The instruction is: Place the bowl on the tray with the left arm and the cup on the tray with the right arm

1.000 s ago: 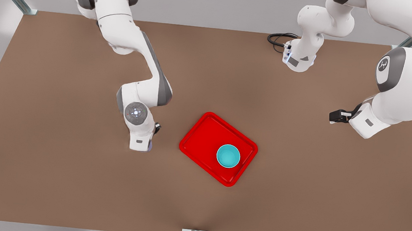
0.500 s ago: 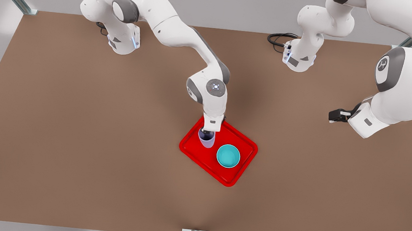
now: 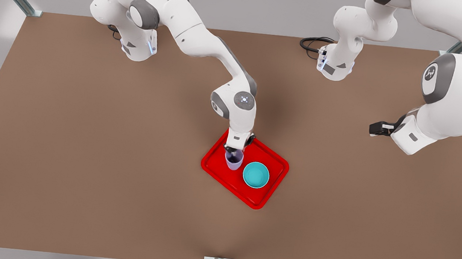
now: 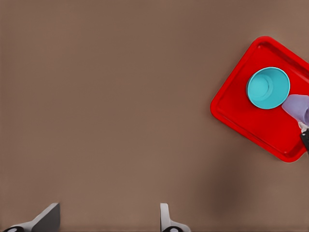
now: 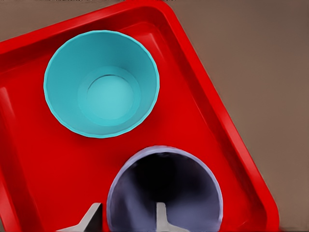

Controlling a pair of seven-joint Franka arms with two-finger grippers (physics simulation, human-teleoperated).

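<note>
Now the right gripper (image 3: 235,152) has opened around the rim of the cup (image 3: 233,161) on the tray (image 3: 264,198), just beside the bowl (image 3: 256,175), which a tilted release could have bumped, while the left gripper (image 4: 108,220) waits spread apart above the bench (image 3: 61,150).

Our right end effector (image 3: 235,150) points down at centre, arm reaching in from far side on front view's left; fingers (image 5: 161,217) straddle cup (image 3: 233,160) rim, one inside, one outside. Our left end effector (image 3: 379,128) waits, raised on front view's right, fingers (image 4: 166,218) spread.
</note>
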